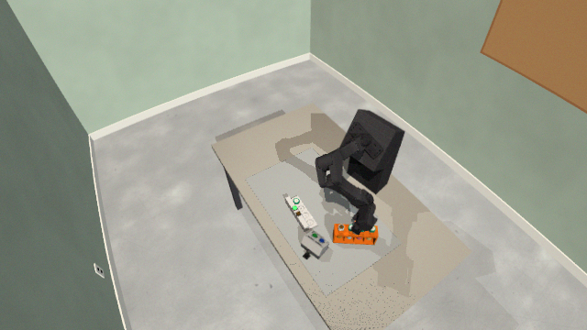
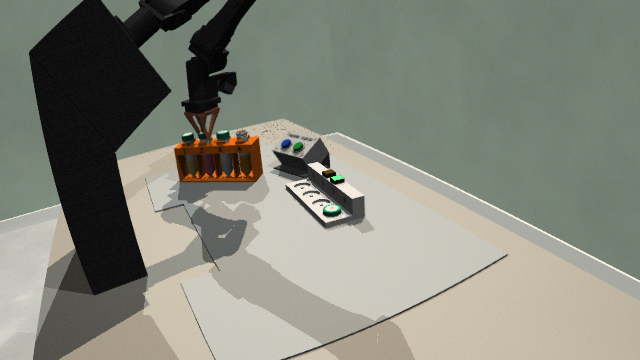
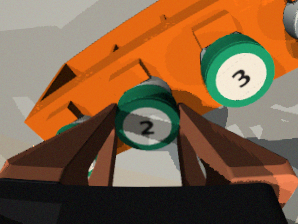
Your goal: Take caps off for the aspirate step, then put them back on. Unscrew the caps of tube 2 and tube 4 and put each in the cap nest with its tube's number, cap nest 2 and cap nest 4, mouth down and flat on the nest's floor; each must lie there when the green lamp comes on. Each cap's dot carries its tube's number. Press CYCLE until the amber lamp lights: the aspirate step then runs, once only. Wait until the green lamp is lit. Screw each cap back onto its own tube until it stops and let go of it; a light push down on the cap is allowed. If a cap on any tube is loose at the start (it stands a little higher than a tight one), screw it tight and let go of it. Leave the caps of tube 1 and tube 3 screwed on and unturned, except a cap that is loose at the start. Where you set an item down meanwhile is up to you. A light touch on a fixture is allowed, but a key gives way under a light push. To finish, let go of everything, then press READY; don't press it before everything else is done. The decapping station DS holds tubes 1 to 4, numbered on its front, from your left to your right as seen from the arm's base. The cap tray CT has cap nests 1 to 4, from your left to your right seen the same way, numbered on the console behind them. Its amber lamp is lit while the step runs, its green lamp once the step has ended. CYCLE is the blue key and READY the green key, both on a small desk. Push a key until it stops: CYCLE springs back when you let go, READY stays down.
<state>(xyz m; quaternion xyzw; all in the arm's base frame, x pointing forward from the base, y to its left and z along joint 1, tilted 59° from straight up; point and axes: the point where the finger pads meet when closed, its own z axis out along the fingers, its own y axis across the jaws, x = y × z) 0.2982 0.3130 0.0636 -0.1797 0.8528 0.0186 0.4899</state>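
Between my two brown fingers sits cap 2, a small green disc with a grey dot carrying its number, on top of tube 2 in the orange decapping station. My hand is closed partway and stopped against the cap's rim, so I have it pinched from both sides, coming straight down from above. I judge the cap to be light, rigid plastic with a smooth, round edge: it should not crush, but it could slip round inside the pads when I twist, so the hold belongs low and square on the rim, not on the top face. Just to its right, cap 3 stands close by, and the fingers have little room on that side. Farther right in the station, tube 4 shows a grey top with no green cap on it. Off to the right on the surface, the cap tray holds one green cap in its nearest nest, and beyond it the small desk carries the blue key and green key.
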